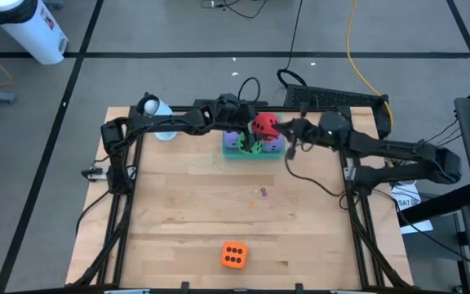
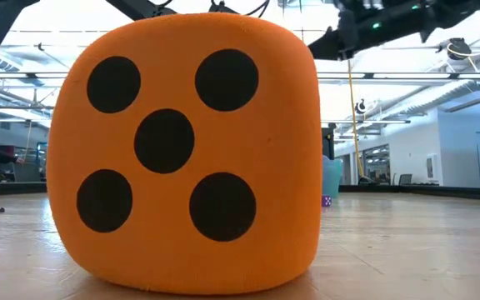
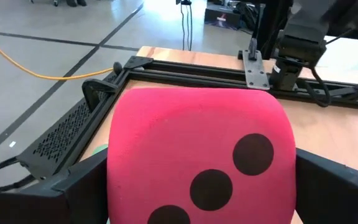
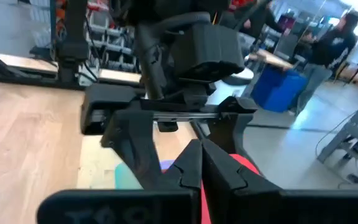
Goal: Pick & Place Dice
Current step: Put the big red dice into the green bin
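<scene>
From above, you are seeing the red die [image 1: 264, 125] held up above the other dice on the teal tray [image 1: 233, 153], with the orange die [image 1: 233, 255] lying well apart toward the counter's [image 1: 186, 204] near edge. The low view is filling with that orange die [image 2: 186, 154]. In the left wrist view, the left gripper [image 3: 197, 180] is straddling the red die [image 3: 197, 155], fingers wide; it looks soft and light, so you should be taking opposite flat faces. In the right wrist view, the right gripper [image 4: 199, 163] is closed, empty, just beside the red die.
</scene>
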Motion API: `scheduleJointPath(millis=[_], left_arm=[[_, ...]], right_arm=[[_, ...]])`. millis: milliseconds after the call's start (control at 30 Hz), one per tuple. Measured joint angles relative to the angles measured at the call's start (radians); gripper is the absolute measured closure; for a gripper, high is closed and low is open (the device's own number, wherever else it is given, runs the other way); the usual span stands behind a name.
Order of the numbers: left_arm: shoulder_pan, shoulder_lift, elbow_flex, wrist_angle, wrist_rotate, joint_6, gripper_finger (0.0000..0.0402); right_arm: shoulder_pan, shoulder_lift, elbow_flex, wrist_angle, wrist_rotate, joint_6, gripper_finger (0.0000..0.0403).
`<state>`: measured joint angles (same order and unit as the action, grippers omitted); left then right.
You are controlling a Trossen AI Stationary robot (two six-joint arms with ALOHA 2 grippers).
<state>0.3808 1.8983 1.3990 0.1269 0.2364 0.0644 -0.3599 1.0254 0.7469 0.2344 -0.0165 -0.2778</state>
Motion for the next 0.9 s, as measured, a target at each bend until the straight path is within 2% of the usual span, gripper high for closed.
scheduleJointPath(millis=[233,367,467,900], left_arm=[[0.013,0.043,0.001,0.006,-0.003,-0.034,0.0005],[0.024,0.055,0.001,0.011,-0.021,-0.046,0.0005],[0.033,0.056,0.001,0.003,-0.02,-0.052,0.0004],[0.021,0.056,0.0,-0.011,-0.012,-0.041,0.0004]], right_arm=[[-0.05,0.137,0.047,-0.007,-0.02,-0.037,0.0403],[-0.07,0.167,0.047,0.001,-0.118,-0.043,0.0403],[-0.084,0.18,0.047,0.001,-0.142,-0.053,0.0403],[-0.126,0.275,0.049,0.053,-0.128,-0.059,0.0403]])
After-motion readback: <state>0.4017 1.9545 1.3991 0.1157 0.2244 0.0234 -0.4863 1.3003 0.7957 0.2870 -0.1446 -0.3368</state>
